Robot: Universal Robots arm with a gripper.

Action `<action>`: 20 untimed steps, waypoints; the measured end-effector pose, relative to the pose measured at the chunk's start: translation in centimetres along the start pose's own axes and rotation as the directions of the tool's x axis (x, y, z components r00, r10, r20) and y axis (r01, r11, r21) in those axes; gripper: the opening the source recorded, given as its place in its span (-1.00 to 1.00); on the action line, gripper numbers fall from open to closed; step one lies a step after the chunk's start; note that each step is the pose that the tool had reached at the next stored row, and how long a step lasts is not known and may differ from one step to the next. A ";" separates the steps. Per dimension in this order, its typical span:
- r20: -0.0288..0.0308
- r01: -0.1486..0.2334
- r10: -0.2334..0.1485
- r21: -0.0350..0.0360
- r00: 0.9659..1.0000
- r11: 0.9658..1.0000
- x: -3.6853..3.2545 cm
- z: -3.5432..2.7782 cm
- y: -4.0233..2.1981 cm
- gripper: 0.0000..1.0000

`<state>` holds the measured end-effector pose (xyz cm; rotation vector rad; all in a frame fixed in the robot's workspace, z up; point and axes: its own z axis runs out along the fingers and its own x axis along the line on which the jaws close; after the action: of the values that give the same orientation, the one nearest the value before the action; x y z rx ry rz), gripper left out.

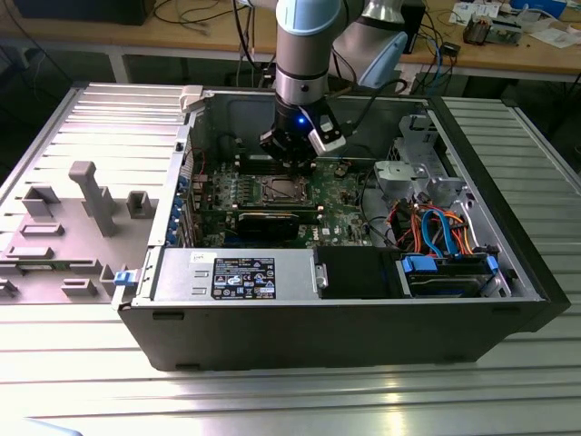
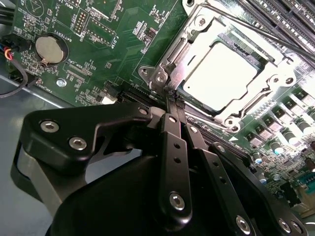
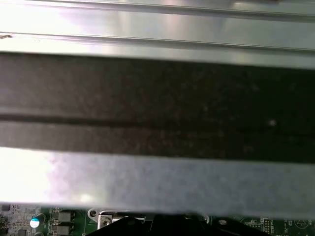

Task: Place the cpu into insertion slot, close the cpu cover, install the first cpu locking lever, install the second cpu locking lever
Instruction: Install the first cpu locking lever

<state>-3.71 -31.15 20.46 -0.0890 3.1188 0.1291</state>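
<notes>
The cpu [image 2: 224, 78] is seated in the insertion slot [image 2: 183, 91], under the cpu cover [image 2: 256, 101]. The gripper [image 2: 171, 96], apparently pinched together, is at the cover's corner. Thin springy levers are best caught at their ends.

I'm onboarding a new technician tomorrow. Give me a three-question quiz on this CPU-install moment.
1. True or false: the cpu already sits in the insertion slot.
2. Are the gripper fingers together or spread?
3. In the second wrist view, the gripper tips are nearest: A) the coin cell battery, B) the corner of the cpu cover, C) the memory slots.

Key: 1 true; 2 together; 3 B.
</notes>
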 end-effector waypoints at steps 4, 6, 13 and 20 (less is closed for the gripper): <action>0.000 0.000 0.000 0.000 1.000 1.000 -0.04 -0.08 0.01 -0.79; 0.000 0.000 0.000 0.001 1.000 1.000 -0.04 -0.10 0.01 -0.79; -0.002 0.000 0.000 0.027 1.000 1.000 -0.09 0.01 0.15 -0.79; -0.002 0.000 0.000 0.035 1.000 0.999 -0.13 0.37 0.13 -0.79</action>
<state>-3.59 -30.98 20.11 -0.0893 3.1220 0.0749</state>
